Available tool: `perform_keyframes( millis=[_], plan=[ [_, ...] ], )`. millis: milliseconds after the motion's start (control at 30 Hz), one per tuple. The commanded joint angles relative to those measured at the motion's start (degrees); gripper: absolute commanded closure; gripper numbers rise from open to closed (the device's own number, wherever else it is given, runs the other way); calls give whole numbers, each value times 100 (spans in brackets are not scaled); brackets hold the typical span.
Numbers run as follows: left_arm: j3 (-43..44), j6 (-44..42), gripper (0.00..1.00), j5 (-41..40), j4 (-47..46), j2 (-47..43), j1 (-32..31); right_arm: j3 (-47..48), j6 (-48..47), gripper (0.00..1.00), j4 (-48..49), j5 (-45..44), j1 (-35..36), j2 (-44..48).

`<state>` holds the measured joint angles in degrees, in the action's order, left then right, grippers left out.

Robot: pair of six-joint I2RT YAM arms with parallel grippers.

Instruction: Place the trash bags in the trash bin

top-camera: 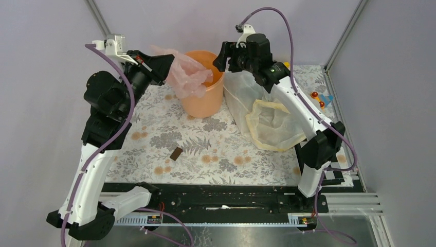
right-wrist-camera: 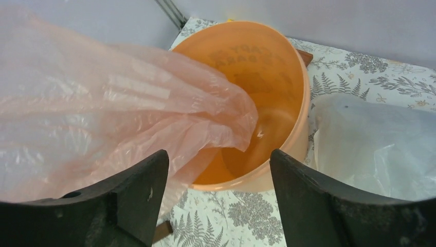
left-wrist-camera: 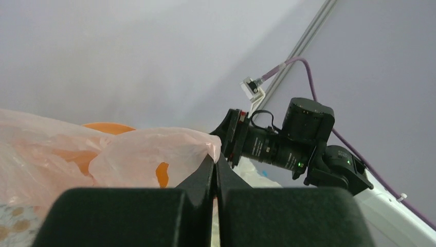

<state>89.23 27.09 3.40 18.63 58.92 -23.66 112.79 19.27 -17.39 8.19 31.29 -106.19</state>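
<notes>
The peach-orange trash bin [top-camera: 208,100] stands at the back middle of the floral table. The pink trash bag [top-camera: 187,74] hangs from my left gripper [top-camera: 165,66], which is shut on its edge to the left of the bin's rim; the bag drapes over the rim and partly into the bin [right-wrist-camera: 267,92]. In the left wrist view the bag [left-wrist-camera: 149,157] is pinched at my closed fingertips [left-wrist-camera: 216,160]. My right gripper [top-camera: 222,55] is open and empty, held just right of the bin's rim; its view shows the bag [right-wrist-camera: 128,108] and the open bin between its fingers [right-wrist-camera: 218,170].
A clear whitish bag [top-camera: 239,95] and a pale yellow bag [top-camera: 272,126] lie right of the bin under the right arm. A small brown piece [top-camera: 176,153] lies on the table's front left part. Small orange and blue objects [top-camera: 320,98] sit at the far right.
</notes>
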Motion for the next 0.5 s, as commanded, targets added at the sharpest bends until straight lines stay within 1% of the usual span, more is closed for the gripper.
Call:
perform_keyframes(
  millis=[0, 67, 167, 233, 300, 467],
  plan=[
    [-129, 200, 100, 287, -982, 67, 19, -210, -509, 22, 55, 412, 166, 618],
    [-133, 259, 100, 394, -1039, 271, 19, -565, -620, 20, 321, 945, 199, 883],
    [-113, 357, 100, 542, -1134, 621, 19, -1319, -825, 14, 1132, 1729, 276, 1493],
    [-83, 407, 100, 565, -1179, 759, 19, -1607, -1099, 14, 1420, 2103, 346, 1746],
    [-64, 472, 100, 585, -1210, 849, 19, -1673, -1445, 15, 1438, 2498, 478, 1885],
    [-174, 658, 100, 672, -1379, 880, 16, -1659, -2181, 12, 1640, 2257, 951, 2056]
  ],
)
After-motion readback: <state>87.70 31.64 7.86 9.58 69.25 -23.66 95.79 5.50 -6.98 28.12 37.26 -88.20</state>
